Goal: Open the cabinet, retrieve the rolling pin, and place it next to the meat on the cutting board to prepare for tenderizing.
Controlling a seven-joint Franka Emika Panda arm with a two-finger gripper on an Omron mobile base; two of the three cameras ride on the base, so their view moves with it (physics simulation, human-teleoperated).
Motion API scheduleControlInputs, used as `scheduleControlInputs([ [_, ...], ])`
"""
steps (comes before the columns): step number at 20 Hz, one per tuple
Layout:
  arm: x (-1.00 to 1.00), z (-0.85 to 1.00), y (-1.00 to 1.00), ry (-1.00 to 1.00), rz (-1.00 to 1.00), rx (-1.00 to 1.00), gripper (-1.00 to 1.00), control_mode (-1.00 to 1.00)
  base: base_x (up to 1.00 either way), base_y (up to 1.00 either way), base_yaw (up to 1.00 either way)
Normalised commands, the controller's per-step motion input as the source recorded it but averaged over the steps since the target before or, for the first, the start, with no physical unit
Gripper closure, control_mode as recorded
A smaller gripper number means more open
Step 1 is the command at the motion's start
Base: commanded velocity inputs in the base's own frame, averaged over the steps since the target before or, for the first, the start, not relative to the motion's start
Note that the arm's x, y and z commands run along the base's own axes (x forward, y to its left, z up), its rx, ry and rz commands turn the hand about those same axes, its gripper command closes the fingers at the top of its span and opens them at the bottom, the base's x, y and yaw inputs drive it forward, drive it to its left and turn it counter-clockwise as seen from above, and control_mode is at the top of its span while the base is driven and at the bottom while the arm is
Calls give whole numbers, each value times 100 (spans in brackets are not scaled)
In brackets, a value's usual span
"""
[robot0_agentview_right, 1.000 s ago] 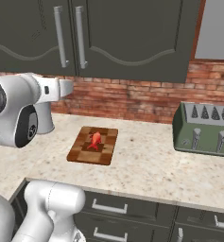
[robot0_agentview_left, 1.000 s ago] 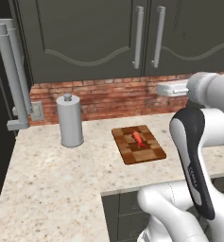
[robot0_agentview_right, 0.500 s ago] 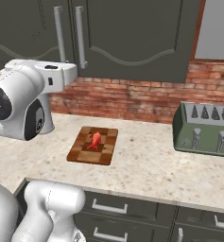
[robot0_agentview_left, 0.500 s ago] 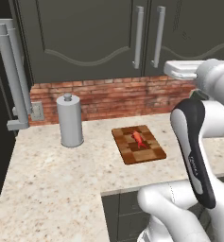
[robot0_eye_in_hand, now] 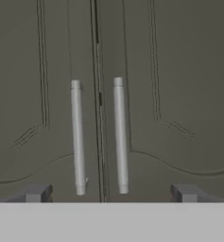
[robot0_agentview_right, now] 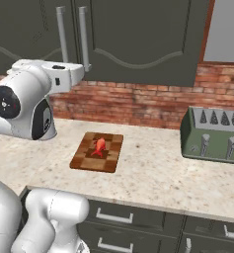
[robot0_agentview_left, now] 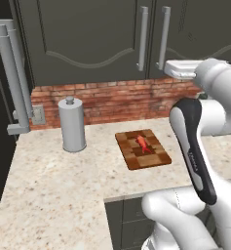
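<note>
Cabinet [robot0_eye_in_hand: 99, 94] doors stand shut straight ahead of the hand [robot0_eye_in_hand: 108, 194], whose fingers [robot0_eye_in_hand: 35, 193] are spread wide and hold nothing, short of the two bar handles [robot0_eye_in_hand: 77, 137]. Below the cabinet, the meat [robot0_agentview_left: 143, 142] lies on the cutting board [robot0_agentview_left: 156, 158] on the tabletop [robot0_agentview_left: 53, 185].

Dark grey-green cabinet [robot0_eye_in_hand: 156, 71] with pale grey handles, checkered brown cutting board [robot0_agentview_left: 143, 149], red-orange meat [robot0_agentview_left: 143, 142].
</note>
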Motion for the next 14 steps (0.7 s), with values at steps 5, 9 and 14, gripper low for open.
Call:
scheduleControlInputs([
  [5, 33, 0, -1, 1, 0, 0, -100, -100, 0, 0, 0],
  [9, 47, 0, 0, 0, 0, 0, -100, -100, 0, 0, 0],
  [14, 51, 0, -2, 1, 0, 0, -100, -100, 0, 0, 0],
])
